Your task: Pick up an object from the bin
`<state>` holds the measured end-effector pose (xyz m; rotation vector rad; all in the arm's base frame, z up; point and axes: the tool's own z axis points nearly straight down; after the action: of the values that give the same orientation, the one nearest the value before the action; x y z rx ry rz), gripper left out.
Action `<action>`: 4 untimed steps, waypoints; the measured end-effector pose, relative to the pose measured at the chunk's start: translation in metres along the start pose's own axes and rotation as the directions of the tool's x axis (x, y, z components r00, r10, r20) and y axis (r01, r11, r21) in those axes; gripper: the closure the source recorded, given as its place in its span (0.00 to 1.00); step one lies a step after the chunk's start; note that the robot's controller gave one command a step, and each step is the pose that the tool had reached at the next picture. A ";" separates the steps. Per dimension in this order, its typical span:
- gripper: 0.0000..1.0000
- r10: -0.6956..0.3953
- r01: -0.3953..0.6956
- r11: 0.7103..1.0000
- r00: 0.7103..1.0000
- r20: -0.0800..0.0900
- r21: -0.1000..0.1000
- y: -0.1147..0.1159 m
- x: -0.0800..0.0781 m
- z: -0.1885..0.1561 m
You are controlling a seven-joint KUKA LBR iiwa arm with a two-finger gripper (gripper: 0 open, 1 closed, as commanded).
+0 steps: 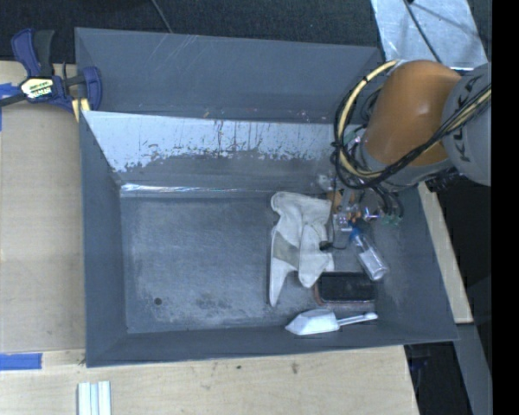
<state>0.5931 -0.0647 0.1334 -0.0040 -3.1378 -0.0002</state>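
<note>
Camera view: your grey bin (104, 232) holds a crumpled white cloth (292, 223), a flat black case (346, 289) and a white brush-like piece (316, 322) (all at right). Your hand (339, 225) hangs at the cloth's right edge; you cannot tell whether it grips.

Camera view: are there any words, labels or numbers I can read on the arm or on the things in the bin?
Grey arm link: large dark letters, partly hidden by cables, not readable as a whole.
White crumpled cloth: no text.
Black flat rectangular object: no legible text.
White plastic brush-like tool: no legible text.
</note>
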 end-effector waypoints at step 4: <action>1.00 0.121 -0.121 0.993 0.993 0.010 -0.001 -0.006 -0.007 0.038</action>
<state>0.6002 -0.0706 0.0958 -0.1953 -3.1422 -0.0002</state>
